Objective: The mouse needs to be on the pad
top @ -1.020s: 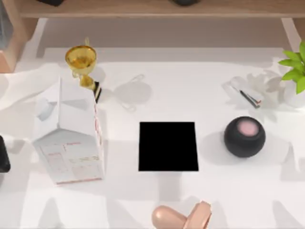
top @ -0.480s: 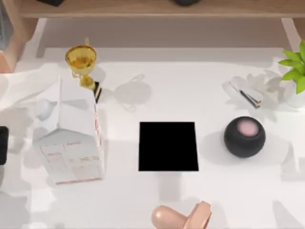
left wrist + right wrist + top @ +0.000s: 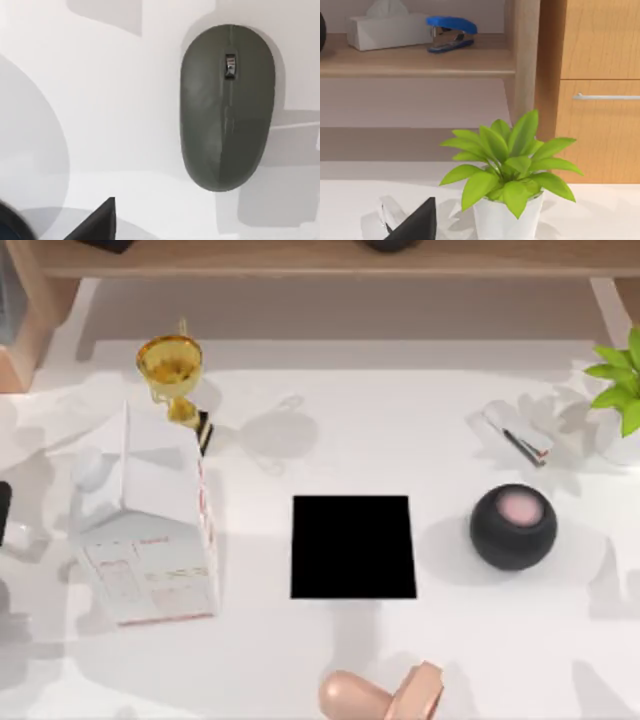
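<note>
You have a dull grey-green mouse (image 3: 227, 107), a plain matte black pad (image 3: 353, 546), a black ball (image 3: 513, 527) with a pink spot, a gold trophy (image 3: 172, 370), a blue stapler (image 3: 450, 32), and a green plant (image 3: 507, 162) in a white pot.

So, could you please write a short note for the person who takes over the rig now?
Left tool: over the mouse, apart from it; mouse lies on the white table.
Right tool: idle, facing the potted plant.
The pad is bare, mid-table in the top view.
Done: nothing; mouse not grasped.
Left to do: grasp mouse, carry it to the pad, release.
</note>
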### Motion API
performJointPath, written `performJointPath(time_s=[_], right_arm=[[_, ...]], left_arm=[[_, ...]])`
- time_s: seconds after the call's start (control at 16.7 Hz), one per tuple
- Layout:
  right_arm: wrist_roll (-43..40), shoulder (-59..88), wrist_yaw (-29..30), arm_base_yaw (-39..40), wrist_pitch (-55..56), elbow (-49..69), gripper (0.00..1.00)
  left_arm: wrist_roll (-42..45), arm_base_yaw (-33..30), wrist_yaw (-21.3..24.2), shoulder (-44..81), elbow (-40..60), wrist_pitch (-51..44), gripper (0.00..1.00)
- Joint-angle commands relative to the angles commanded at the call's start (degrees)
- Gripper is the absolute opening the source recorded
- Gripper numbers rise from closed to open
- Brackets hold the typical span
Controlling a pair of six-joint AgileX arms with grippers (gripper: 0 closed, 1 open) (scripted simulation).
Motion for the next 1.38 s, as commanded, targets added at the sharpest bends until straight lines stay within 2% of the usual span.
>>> performJointPath(time_s=[0.42,1.02,1.38], right_arm=[[0.0,0.0,0.0,0.0,0.0,0.0,1.0],[0.0,0.0,0.0,0.0,0.0,0.0,1.0],[0.0,0.0,0.0,0.0,0.0,0.0,1.0]], left_arm=[[-0.3,-0.5,0.0,0.1,-0.8,0.9,1.0],[0.1,0.0,0.0,9.8,-12.6,22.2,1.0],[0.4,0.3,0.0,11.1,-13.2,24.2,1.0]])
